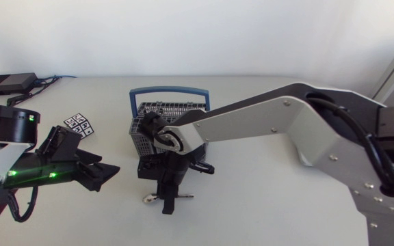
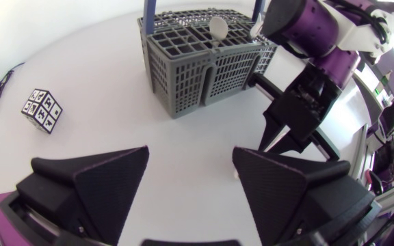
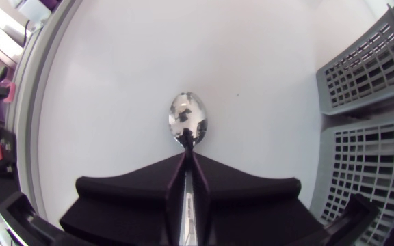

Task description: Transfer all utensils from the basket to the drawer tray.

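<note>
Pinching a spoon (image 3: 188, 117) by its handle, our right end effector (image 3: 188, 156) has both fingers pressed tight against the metal, with the bowl poking out ahead of the tips. The right arm comes in from its side and reaches past the middle. It holds the spoon low over the counter (image 1: 252, 205), just in front of the grey basket (image 1: 144, 134). We cannot tell whether the spoon touches the surface.

The basket, with its blue handle, stands upright near the counter's middle. A second utensil (image 2: 219, 29), pale rounded end up, stands in a compartment on the basket's far side from our left arm.

Our left end effector (image 2: 190, 160) sits spread wide and grips nothing, well apart from the basket.

A patterned cube (image 2: 43, 109) sits off to its side.
</note>
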Robot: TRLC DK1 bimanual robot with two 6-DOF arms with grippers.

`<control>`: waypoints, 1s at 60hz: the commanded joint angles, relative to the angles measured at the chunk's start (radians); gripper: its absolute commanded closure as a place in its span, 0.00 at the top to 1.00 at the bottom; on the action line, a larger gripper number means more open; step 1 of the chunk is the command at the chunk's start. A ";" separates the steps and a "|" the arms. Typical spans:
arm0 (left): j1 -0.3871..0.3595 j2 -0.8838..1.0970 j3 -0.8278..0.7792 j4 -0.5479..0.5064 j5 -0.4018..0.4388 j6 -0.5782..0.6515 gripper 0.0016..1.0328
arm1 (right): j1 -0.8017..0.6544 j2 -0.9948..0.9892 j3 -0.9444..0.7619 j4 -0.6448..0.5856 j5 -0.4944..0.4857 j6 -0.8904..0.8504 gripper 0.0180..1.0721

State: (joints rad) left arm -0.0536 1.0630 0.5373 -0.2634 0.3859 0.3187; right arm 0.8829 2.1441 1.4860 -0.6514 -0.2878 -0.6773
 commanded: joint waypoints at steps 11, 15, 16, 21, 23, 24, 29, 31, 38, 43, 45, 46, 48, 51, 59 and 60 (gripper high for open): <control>-0.014 -0.034 -0.008 -0.014 0.013 0.011 0.83 | -0.001 -0.178 -0.135 -0.019 -0.004 0.015 0.09; -0.020 -0.044 0.004 -0.025 0.013 0.005 0.84 | -0.010 -0.228 -0.174 -0.021 -0.004 0.015 0.09; -0.023 -0.046 0.006 -0.027 0.013 0.002 0.84 | -0.013 -0.237 -0.182 -0.022 -0.004 0.015 0.09; -0.037 -0.055 0.023 -0.039 0.013 -0.006 0.84 | -0.038 -0.305 -0.231 -0.036 -0.016 0.008 0.09; -0.051 -0.055 0.038 -0.042 0.011 -0.013 0.84 | -0.058 -0.345 -0.262 -0.048 -0.033 0.001 0.09; -0.057 -0.054 0.044 -0.043 0.011 -0.015 0.84 | -0.065 -0.357 -0.271 -0.051 -0.036 -0.004 0.09; -0.084 -0.044 0.084 -0.054 0.005 -0.036 0.83 | -0.117 -0.434 -0.336 -0.073 -0.040 -0.033 0.09; -0.095 -0.043 0.098 -0.056 -0.001 -0.044 0.83 | -0.136 -0.460 -0.357 -0.085 -0.044 -0.045 0.09; -0.137 -0.028 0.142 -0.062 -0.028 -0.073 0.84 | -0.237 -0.559 -0.438 -0.132 -0.056 -0.105 0.09; -0.170 0.000 0.167 -0.057 -0.047 -0.089 0.83 | -0.346 -0.621 -0.492 -0.179 -0.057 -0.188 0.09; -0.181 0.011 0.171 -0.053 -0.050 -0.095 0.84 | -0.394 -0.638 -0.509 -0.195 -0.057 -0.225 0.09; -0.184 0.015 0.176 -0.053 -0.051 -0.096 0.84 | -0.415 -0.647 -0.518 -0.202 -0.059 -0.243 0.09; -0.190 0.026 0.184 -0.050 -0.055 -0.099 0.83 | -0.460 -0.665 -0.533 -0.214 -0.059 -0.277 0.09; -0.193 0.043 0.197 -0.045 -0.055 -0.112 0.84 | -0.539 -0.691 -0.555 -0.238 -0.060 -0.340 0.09; -0.206 0.078 0.234 -0.036 -0.065 -0.127 0.83 | -0.737 -0.717 -0.575 -0.295 -0.060 -0.502 0.09; -0.209 0.084 0.240 -0.036 -0.071 -0.129 0.84 | -0.760 -0.719 -0.575 -0.300 -0.060 -0.521 0.09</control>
State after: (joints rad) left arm -0.2485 1.1168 0.7250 -0.3115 0.3271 0.2161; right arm 0.2066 1.4422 0.9352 -0.9207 -0.3408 -1.0687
